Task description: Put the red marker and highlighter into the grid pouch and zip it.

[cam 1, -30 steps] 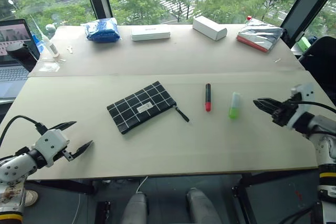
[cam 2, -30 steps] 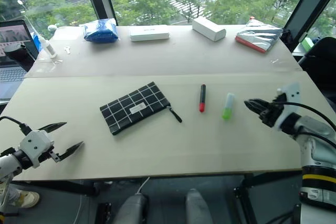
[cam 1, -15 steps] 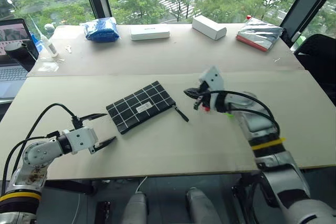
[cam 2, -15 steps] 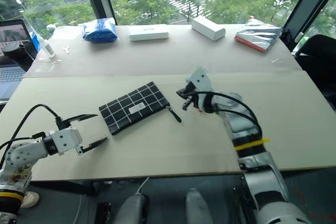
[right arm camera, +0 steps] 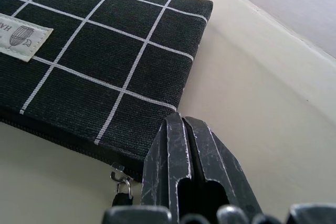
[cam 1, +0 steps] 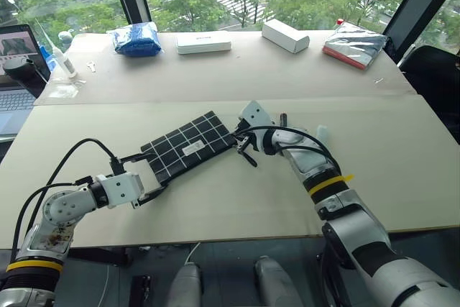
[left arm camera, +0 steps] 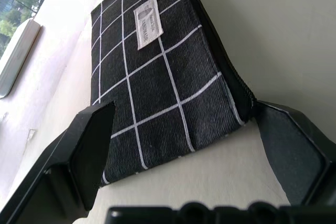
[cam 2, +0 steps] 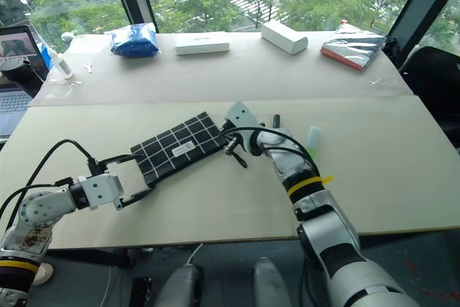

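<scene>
Right gripper shut tight, fingers pressed together with nothing between them, tip at the zipper end of the grid pouch, just beside the black zipper pull that trails off that corner. No visible hold on the pull.

Left gripper spread wide, one finger on either side of the pouch's opposite short end; fingers near the fabric, contact impossible to judge. Nothing gripped.

Grid pouch flat on the near half of the table, lying at an angle between the two grippers, white label facing up, zipper along its near long edge and shut as far as can be seen.

Red marker just past the right arm, mostly hidden behind it, only its dark far end visible. Highlighter a little further to the right, pale body partly covered by the same arm. Both on the table, outside the pouch.

Along the far edge of the table: blue bundle, flat white case, white box, silvery packet with a red edge. Laptop off the table's left side, with a white tube near it on the table corner.
</scene>
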